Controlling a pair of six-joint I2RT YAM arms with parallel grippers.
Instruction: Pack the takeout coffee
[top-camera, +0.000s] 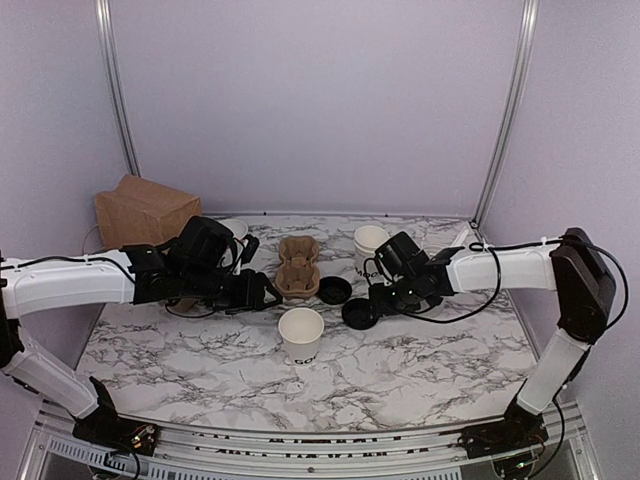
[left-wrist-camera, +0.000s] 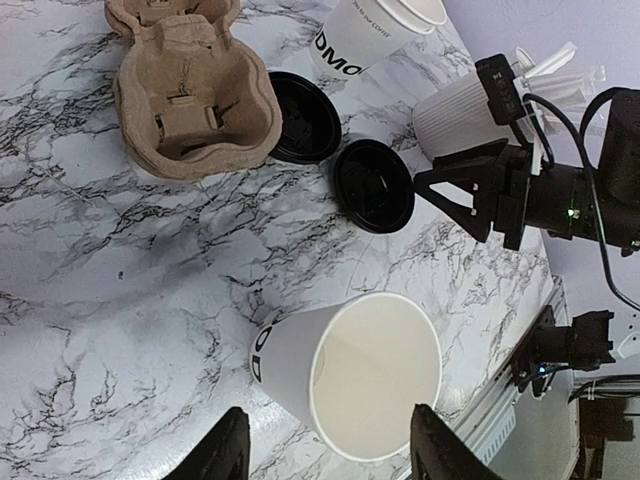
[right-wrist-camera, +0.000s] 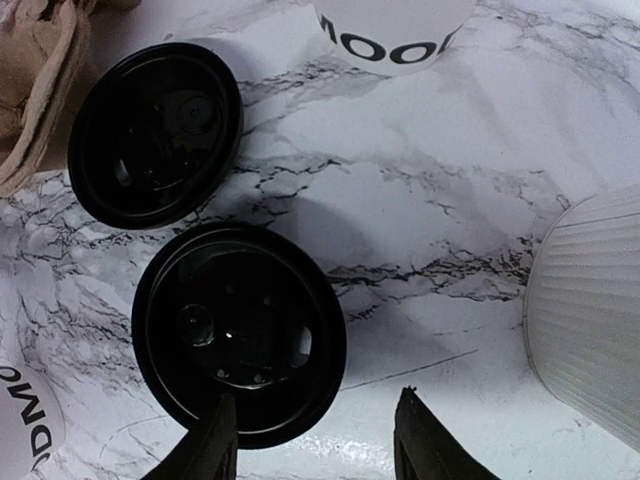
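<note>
Perhaps touching: spread right tool (right-wrist-camera: 315, 398) at black lid (right-wrist-camera: 238, 335) rim.

The left arm (top-camera: 70, 282) and the right arm (top-camera: 505, 268) reached inward from opposite sides, forearms nearly level and wrists low, the left gripper (left-wrist-camera: 330, 452) and the right gripper (right-wrist-camera: 315, 442) each with fingers spread apart.

Takeout cup (top-camera: 301, 335): white paper, dark lettering on side, upright, lidless, mouth open; mid-counter (top-camera: 450, 370), toward near edge. Near lid (top-camera: 360, 313): round, black, underside up, flat, behind-right of cup. Far lid (top-camera: 334, 290): same, just beside it, farther back.
</note>
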